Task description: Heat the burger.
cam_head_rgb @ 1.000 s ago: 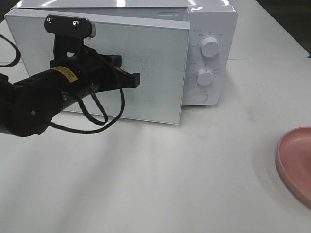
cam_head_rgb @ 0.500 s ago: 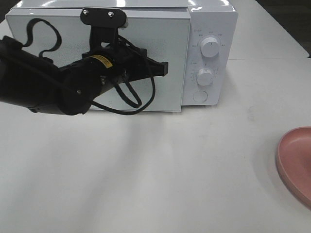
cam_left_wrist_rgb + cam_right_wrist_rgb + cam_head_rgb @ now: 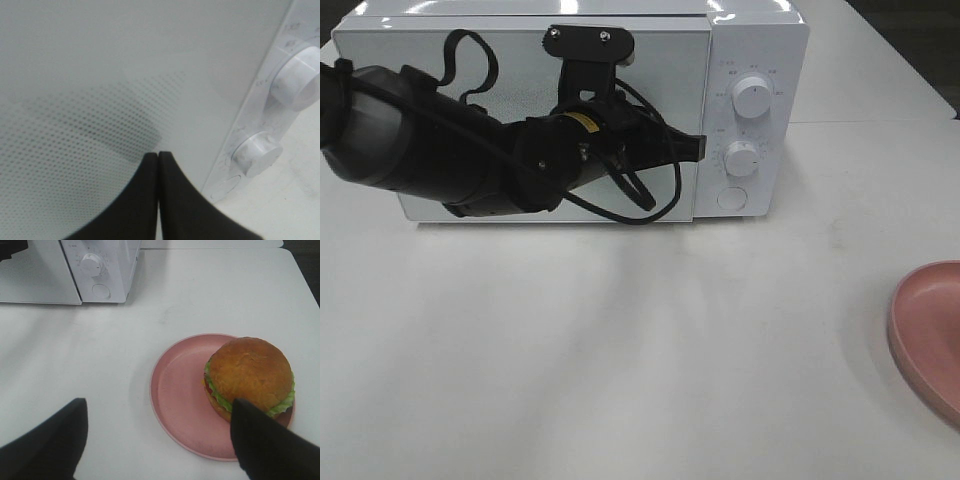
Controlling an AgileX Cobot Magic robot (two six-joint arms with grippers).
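White table (image 3: 100,365): burger (image 3: 249,376) on pink plate (image 3: 180,405); left pincer (image 3: 158,156) closed empty, right pincer (image 3: 157,440) wide open

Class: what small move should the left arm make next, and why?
Probably draw the left gripper back from the microwave door: the door looks flush shut, with the closed tips at it, while the burger sits on the pink plate.

Perhaps lab: microwave (image 3: 620,110) on bare white table (image 3: 640,360)
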